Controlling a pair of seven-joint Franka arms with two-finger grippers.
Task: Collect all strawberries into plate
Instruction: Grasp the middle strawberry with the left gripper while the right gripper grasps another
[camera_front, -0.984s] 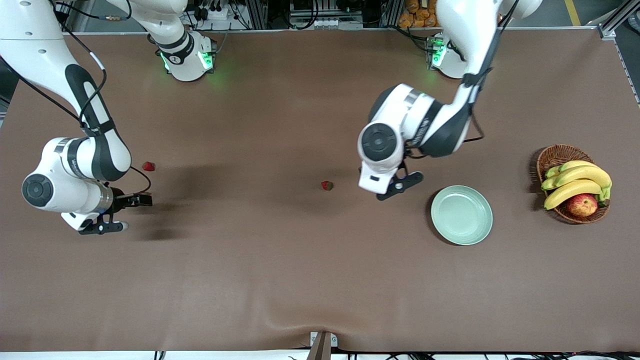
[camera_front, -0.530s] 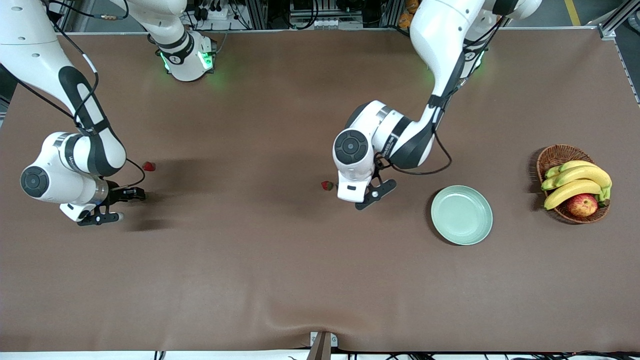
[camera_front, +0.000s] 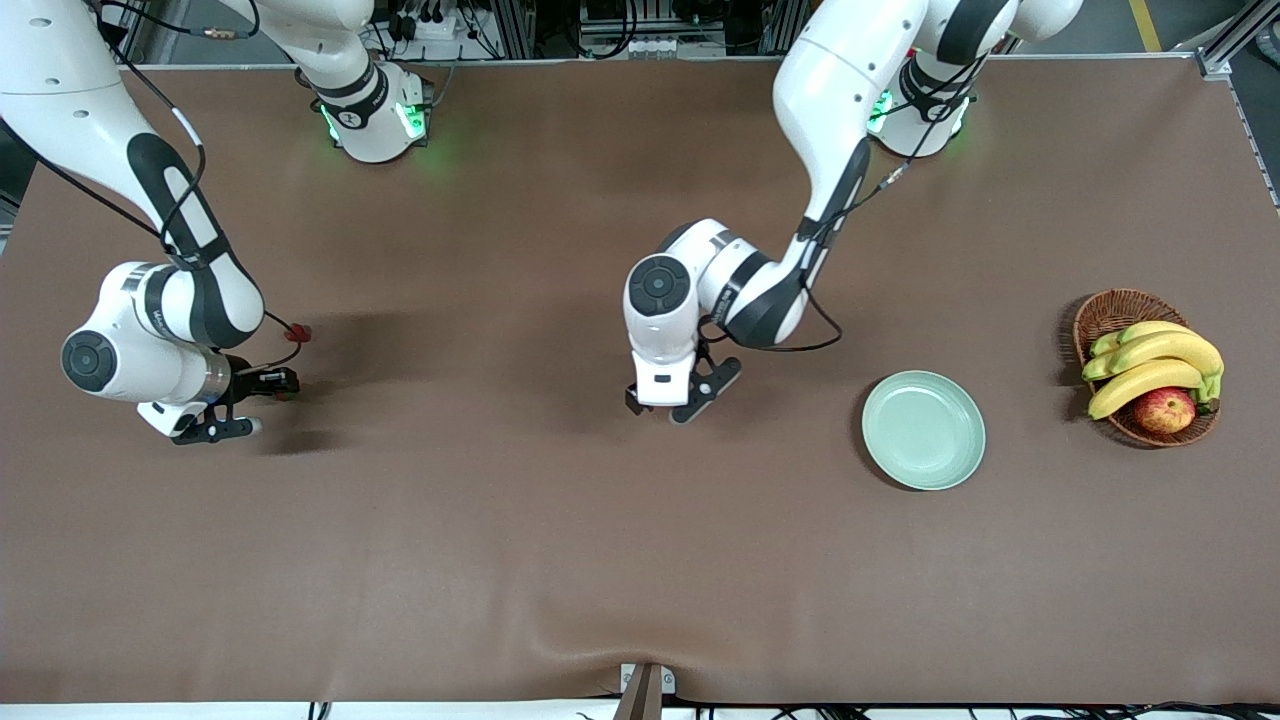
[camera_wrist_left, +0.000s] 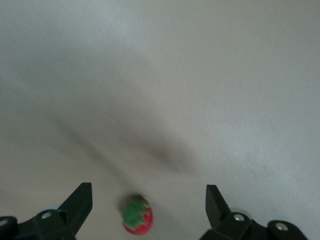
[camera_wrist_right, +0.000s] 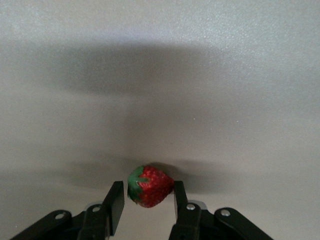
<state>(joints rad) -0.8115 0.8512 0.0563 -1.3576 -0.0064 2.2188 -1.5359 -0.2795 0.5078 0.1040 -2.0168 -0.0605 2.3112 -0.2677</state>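
1. Strawberries: none lies in the mint-green plate (camera_front: 923, 430) yet. Three are accounted for across the views, all toward the right arm's end of the table from the plate.
2. One strawberry (camera_wrist_right: 150, 186) sits between the fingers of the right gripper (camera_wrist_right: 145, 200), well apart from the plate. The jaws stand narrow on either side of it, one touching its red flank; whether they pinch it firmly I cannot tell.
3. A second strawberry (camera_front: 298, 332) lies bare on the table, farther from the front camera than the right gripper.
4. A third strawberry (camera_wrist_left: 137, 216) lies under the left gripper (camera_wrist_left: 149, 200), whose jaws are spread wide with the berry between them. In the front view the left gripper (camera_front: 682, 398) covers it, nearer the plate than the other two.
5. Handling, as a judgement: each berry looks light, small, rounded and tapered, so it may roll or squirt out of a hard squeeze. Take it across the red body's widest part, not by the leafy green cap.
6. The berry skin is dimpled; the plate is smooth, glossy, round and shallow with a raised rim; the brown table cover (camera_front: 560, 560) is matte.
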